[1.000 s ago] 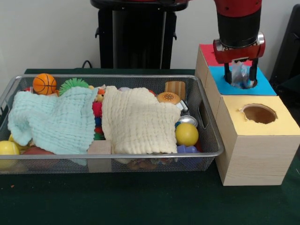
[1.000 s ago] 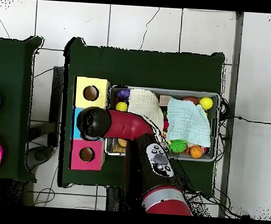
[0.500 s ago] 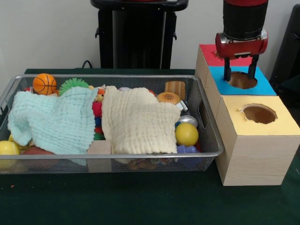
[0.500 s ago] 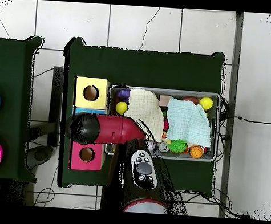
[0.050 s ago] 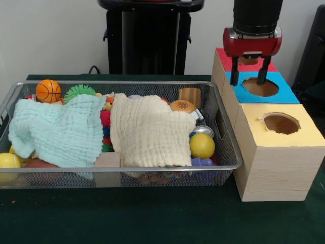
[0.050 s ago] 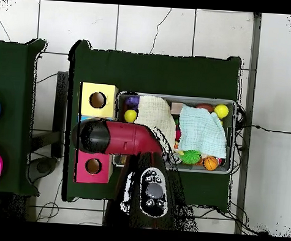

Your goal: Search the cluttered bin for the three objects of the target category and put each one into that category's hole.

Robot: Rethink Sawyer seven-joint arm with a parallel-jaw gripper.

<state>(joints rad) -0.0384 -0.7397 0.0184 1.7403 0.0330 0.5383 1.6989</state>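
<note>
My gripper [image 5: 249,76] hangs open and empty just above the blue box [image 5: 284,94], at the left rim of its round hole [image 5: 260,87]. Behind it stands the red box [image 5: 223,57], in front the yellow box [image 5: 304,133] with its own hole [image 5: 281,123]. The wire bin [image 5: 127,167] holds a mint cloth [image 5: 56,129] and a cream cloth [image 5: 150,129] that cover much of the clutter. In the overhead view the arm's head [image 6: 98,136] hides the gripper and the blue box, between the yellow box [image 6: 97,100] and the red box [image 6: 93,166].
Showing around the cloths: a small basketball [image 5: 48,90], a green spiky ball [image 5: 79,91], a burger toy [image 5: 183,105], a wooden cup [image 5: 190,95], a yellow ball [image 5: 202,145], another yellow ball [image 5: 7,161], a wooden block [image 5: 107,160]. Dark green cloth covers the table [image 5: 152,213].
One second ago the gripper held a clear crinkly item in the blue hole. It has let go, risen and shifted slightly left in the front view; the item is gone from sight.
</note>
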